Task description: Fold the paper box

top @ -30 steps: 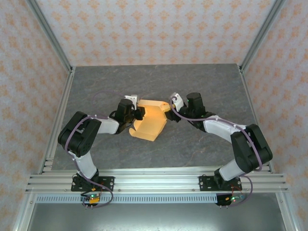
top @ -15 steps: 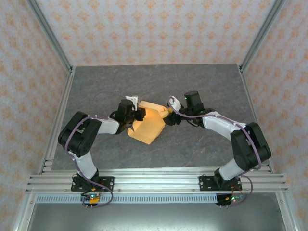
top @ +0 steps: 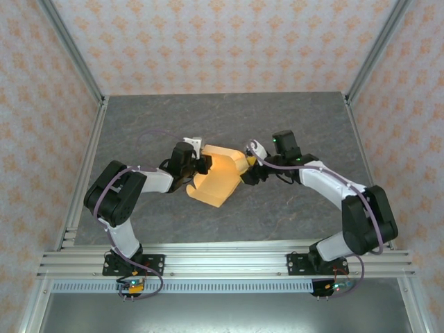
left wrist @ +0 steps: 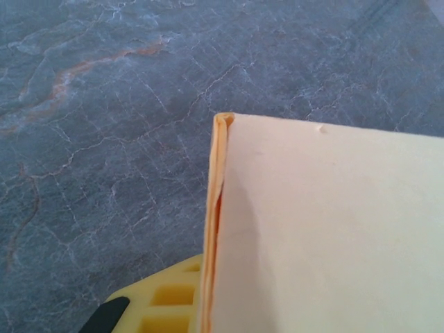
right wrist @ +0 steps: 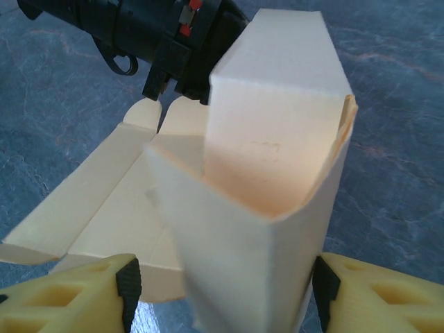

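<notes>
Tan paper box (top: 216,182) on grey table (top: 298,125), left hand (top: 202,164) pinching it, right hand (top: 245,175) spread open around it.

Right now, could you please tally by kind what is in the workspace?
paper box: 1
grippers: 2 (left gripper clamped on the paper box, right gripper open around its other end)
table: 1
Total: 4

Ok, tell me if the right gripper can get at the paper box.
Probably yes: the right gripper is open, and the paper box's near end sits between its fingers, nothing blocking.
</notes>
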Robot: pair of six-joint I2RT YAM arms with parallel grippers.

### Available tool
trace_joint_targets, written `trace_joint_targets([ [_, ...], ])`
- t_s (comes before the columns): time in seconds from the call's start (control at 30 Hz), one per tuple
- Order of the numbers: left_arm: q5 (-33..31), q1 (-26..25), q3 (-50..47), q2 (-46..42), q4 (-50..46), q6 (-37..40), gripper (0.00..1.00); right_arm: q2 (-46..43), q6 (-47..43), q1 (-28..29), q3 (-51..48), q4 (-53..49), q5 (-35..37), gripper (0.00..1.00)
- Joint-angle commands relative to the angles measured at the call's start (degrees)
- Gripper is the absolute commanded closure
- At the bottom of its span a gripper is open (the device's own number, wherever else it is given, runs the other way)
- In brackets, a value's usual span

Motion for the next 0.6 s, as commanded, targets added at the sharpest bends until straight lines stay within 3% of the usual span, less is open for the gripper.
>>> trace_joint_targets([
  [0.0, 1.0, 0.3, 0.8, -1.8, 2.8, 1.7, 1.0, -5.1, 0.3, -1.4, -1.9, 0.0, -0.4, 0.3],
  [0.33, 4.2, 0.2, 0.3, -2.6, 3.4, 2.4, 1.0, -10.0, -3.5, -3.0, -1.4, -8.3, 0.3, 0.32],
  [0.57, 5.2, -0.1, 0.5, -2.8, 2.9, 3.5, 1.0, -8.8, -1.5, -3.4, -1.8, -4.9, -0.6, 0.45],
])
